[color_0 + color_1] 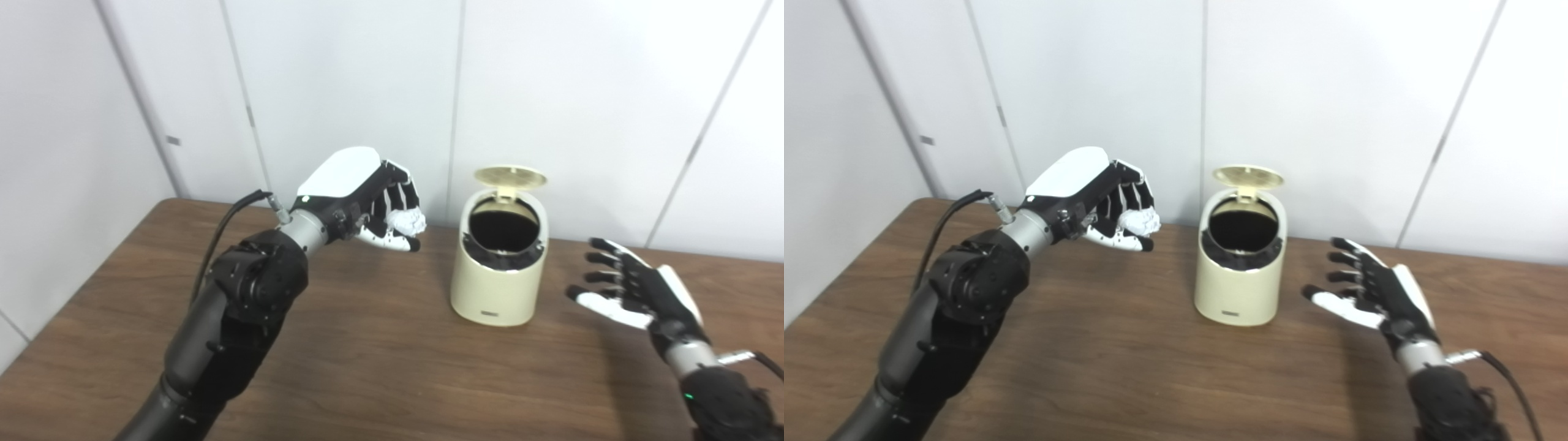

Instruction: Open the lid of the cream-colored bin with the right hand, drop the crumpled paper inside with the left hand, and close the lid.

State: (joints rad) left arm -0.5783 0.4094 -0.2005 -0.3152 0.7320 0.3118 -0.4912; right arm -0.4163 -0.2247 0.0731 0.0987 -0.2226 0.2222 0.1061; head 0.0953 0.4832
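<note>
Already the left hand point(361, 196) is clamping the crumpled paper point(407, 222) in curled fingers beside the open-lidded cream-colored bin point(497, 269), ready for dropping; the right hand point(637, 288) is waiting, fingers spread.

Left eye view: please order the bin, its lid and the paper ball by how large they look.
1. bin
2. lid
3. paper ball, partly hidden in the left hand, so its rank below the lid is unsure.

The scene is lit evenly and brightly from above; soft shadows are cast on the table point(380, 367); slight blur is seen throughout.
</note>
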